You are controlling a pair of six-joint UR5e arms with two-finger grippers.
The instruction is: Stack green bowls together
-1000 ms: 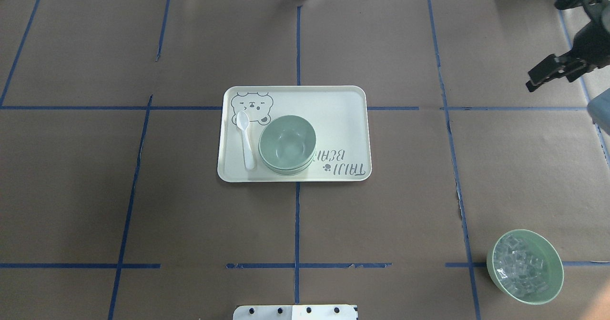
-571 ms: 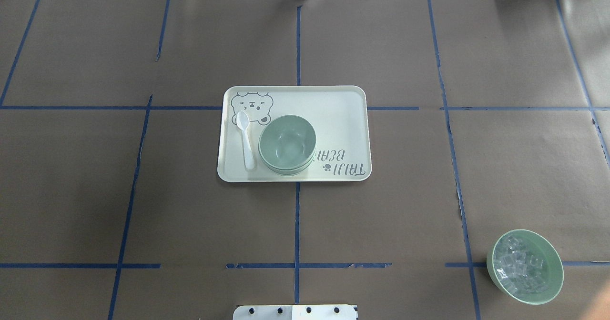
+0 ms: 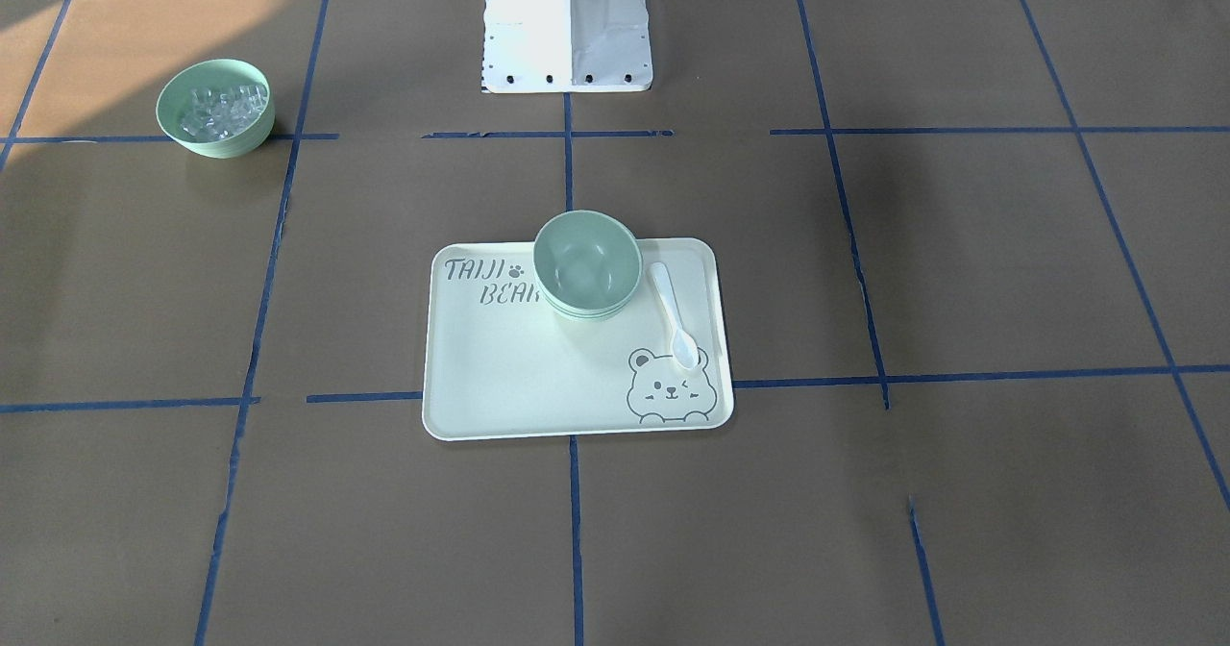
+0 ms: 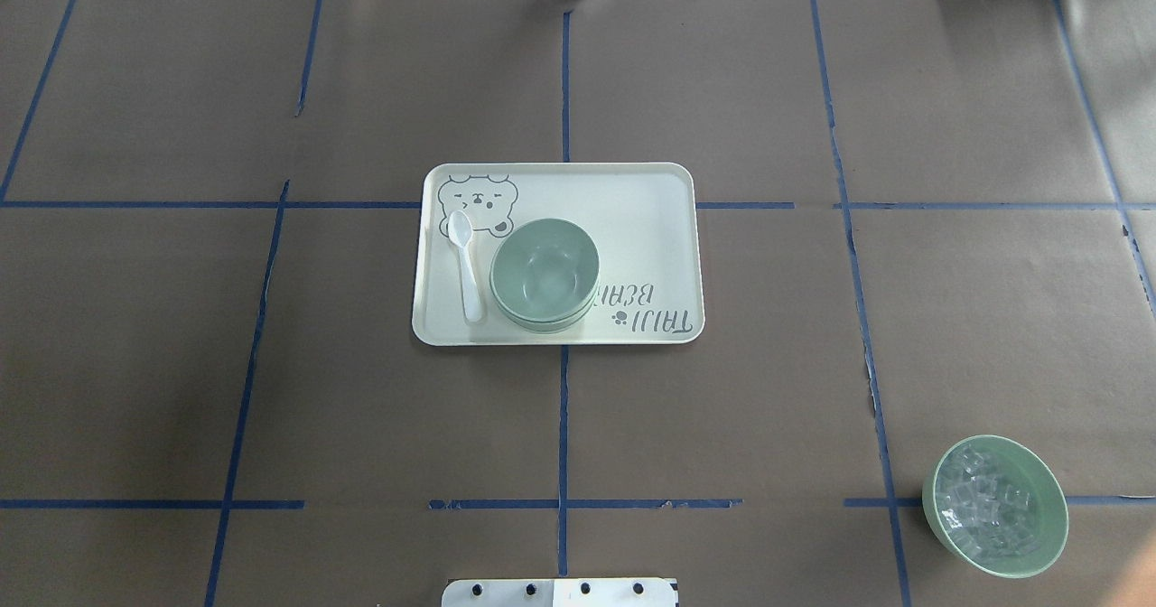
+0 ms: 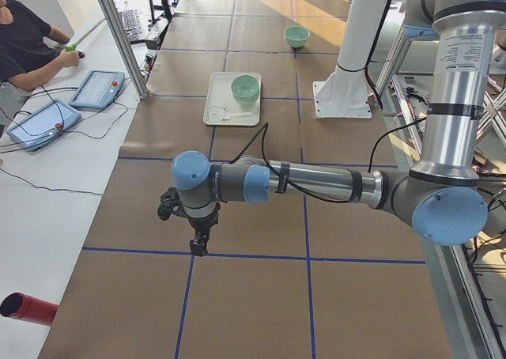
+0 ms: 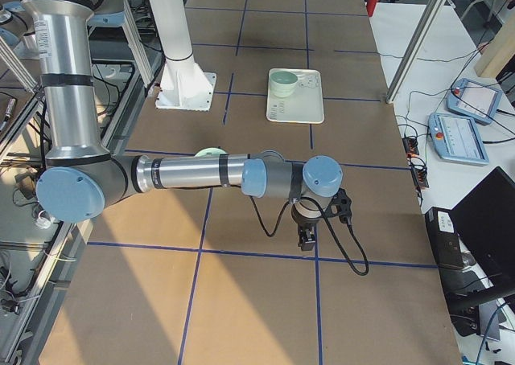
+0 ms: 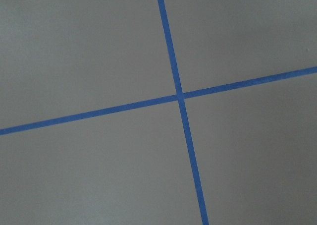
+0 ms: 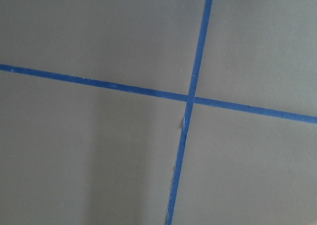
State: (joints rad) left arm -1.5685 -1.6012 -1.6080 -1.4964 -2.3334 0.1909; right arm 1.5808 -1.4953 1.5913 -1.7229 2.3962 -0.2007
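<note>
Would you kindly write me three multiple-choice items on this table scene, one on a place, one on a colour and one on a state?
1. Where does the white plastic spoon lie?
A. On the pale rectangular bear-printed tray, beside the small round pale mint-green plastic bowls
B. Inside the top bowl
C. Under the tray

2. What colour are the tape lines on the brown paper table cover?
A. Red
B. Yellow
C. Blue

3. How do the bowls on the tray stand?
A. Spread apart
B. Nested upright in one stack
C. Upside down

Answers: 1 A, the spoon lies on the tray next to the stack; 2 C, every view shows blue lines; 3 B, further rims show just below the open top bowl.
</note>
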